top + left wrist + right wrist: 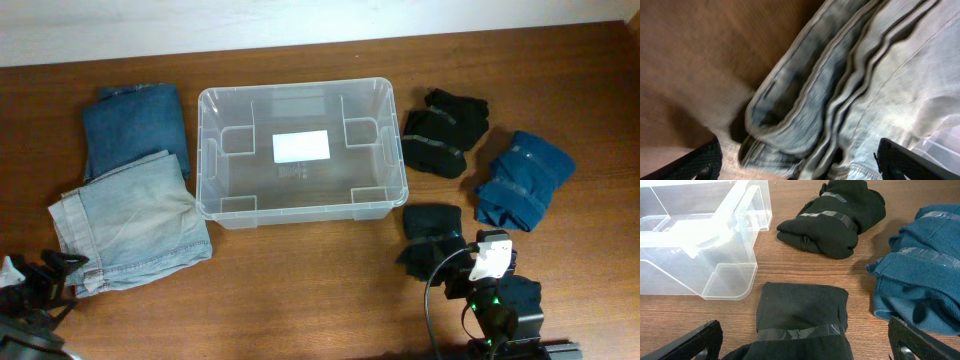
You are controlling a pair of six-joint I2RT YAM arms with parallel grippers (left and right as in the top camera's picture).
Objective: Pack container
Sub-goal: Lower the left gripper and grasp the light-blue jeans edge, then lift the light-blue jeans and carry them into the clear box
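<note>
Centrally, clear container (pixel 300 208), white label (pixel 301 147) on bottom; folded clothes (pixel 130 220) lie outside.

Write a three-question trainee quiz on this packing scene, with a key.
1. True or false: the container already holds clothing.
2. Which garment lies nearest the right fingers? A: the blue bundle. B: the taped black bundle. C: the dark blue jeans.
3. Short answer: what fills the view past the left fingers?
Key: 1 false, it is empty. 2 B. 3 the light-wash jeans.
</note>
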